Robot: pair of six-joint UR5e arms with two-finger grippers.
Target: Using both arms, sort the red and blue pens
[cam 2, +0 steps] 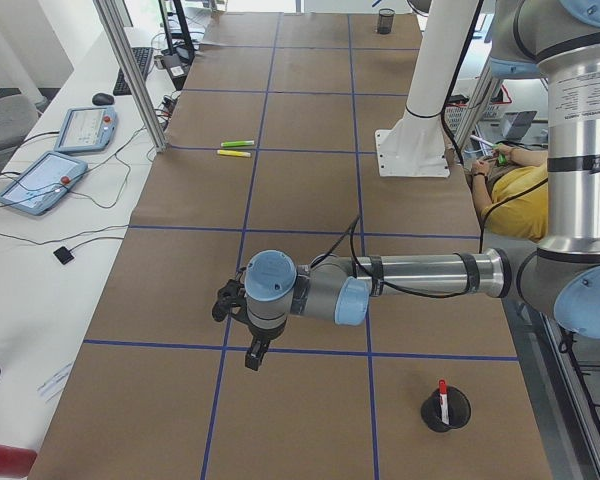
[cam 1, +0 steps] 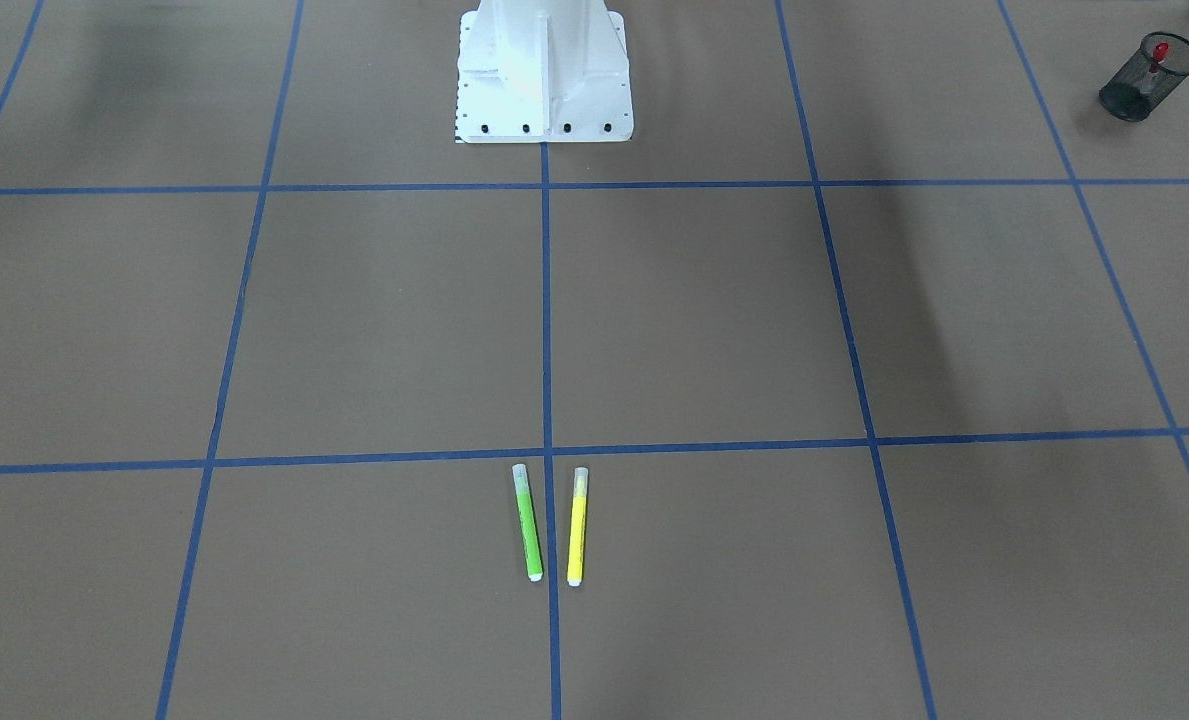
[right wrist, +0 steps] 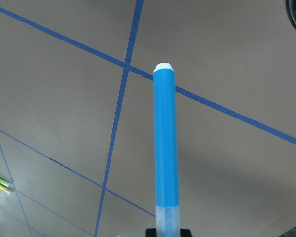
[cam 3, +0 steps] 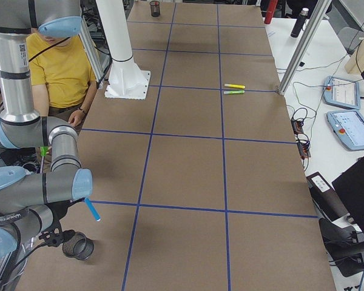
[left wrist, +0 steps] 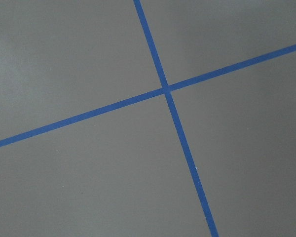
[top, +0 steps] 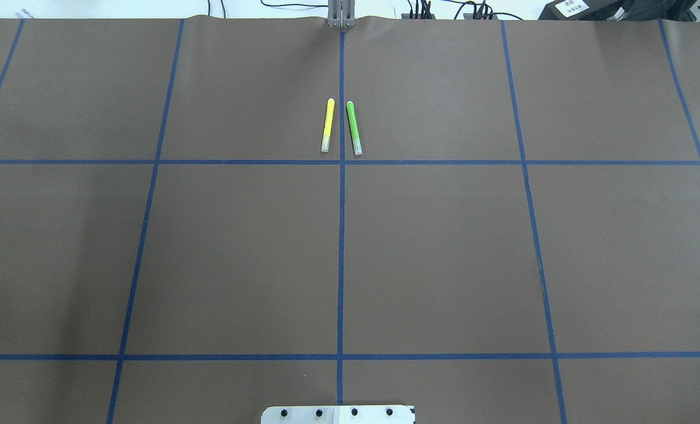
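Observation:
A red pen stands in a black mesh cup at the table's end on my left side; the exterior left view shows the same red pen in its cup. My left gripper hangs over the table a little away from that cup; I cannot tell whether it is open or shut. My right gripper is shut on a slim blue pen, held clear of the table with its white end outward. In the exterior right view the blue pen sticks out above a second mesh cup.
A green highlighter and a yellow highlighter lie side by side at the far middle of the table. The white pedestal is bolted at the near middle. A person in yellow sits behind the robot. Tablets lie beyond the far edge.

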